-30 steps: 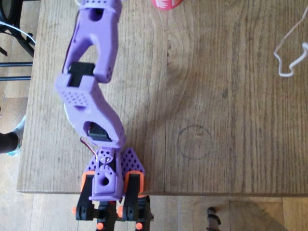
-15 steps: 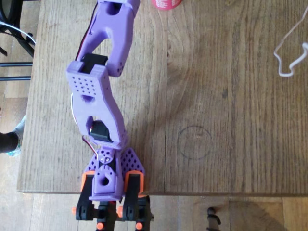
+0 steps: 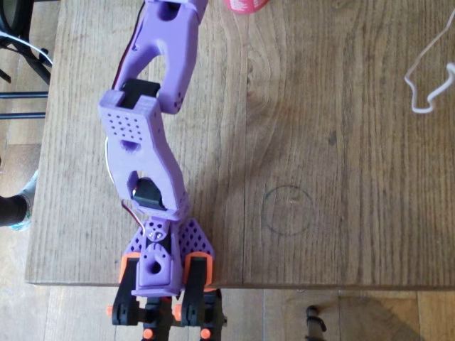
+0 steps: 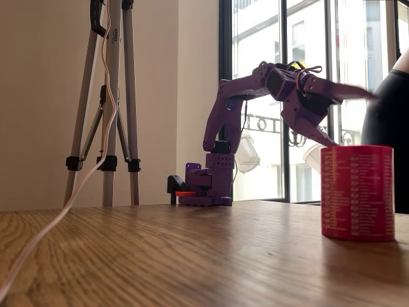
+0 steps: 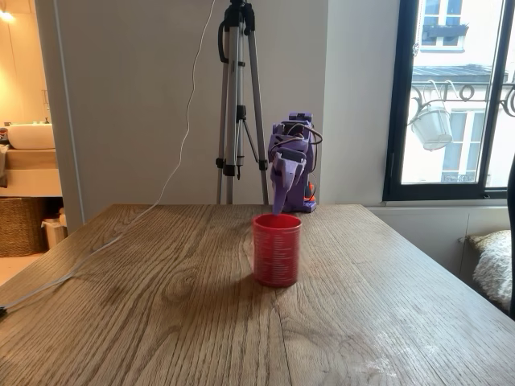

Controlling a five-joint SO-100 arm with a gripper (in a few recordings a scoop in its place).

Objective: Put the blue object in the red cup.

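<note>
Fixed views both show the red cup [image 4: 356, 192] standing upright on the wooden table [image 4: 160, 256]: at the right of one frame, at the centre of the other [image 5: 276, 249]. From overhead only its rim [image 3: 247, 4] peeks in at the top edge. The blue brick cannot be made out anywhere (perhaps hidden). The gripper [image 4: 348, 114] hangs just above the cup's left rim, its fingers spread wide apart with nothing visible between them. The purple arm [image 3: 153, 106] reaches up the frame's left side from its base [image 3: 160, 273] at the bottom edge. A white cable [image 3: 426, 78] lies at upper right.
</note>
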